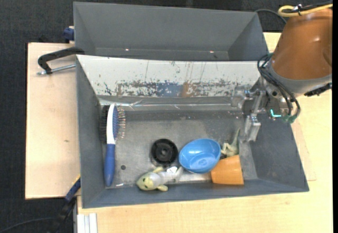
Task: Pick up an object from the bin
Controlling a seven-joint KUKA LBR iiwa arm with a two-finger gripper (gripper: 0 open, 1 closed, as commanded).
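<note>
My gripper (250, 130) hangs over the right side of the bin, near the right wall and above the floor. Just below and left of it lies a small pale object (228, 148). An orange cup (228, 171) lies on its side in the front right corner. Beside the cup sits a blue bowl (199, 155), mouth up. I see nothing held in the gripper.
A black round disc (164, 150) lies left of the bowl. A yellow and white soft toy (156, 179) rests against the front wall. A blue and white brush (110, 143) lies along the left wall. The arm's orange cover sits at the right rim.
</note>
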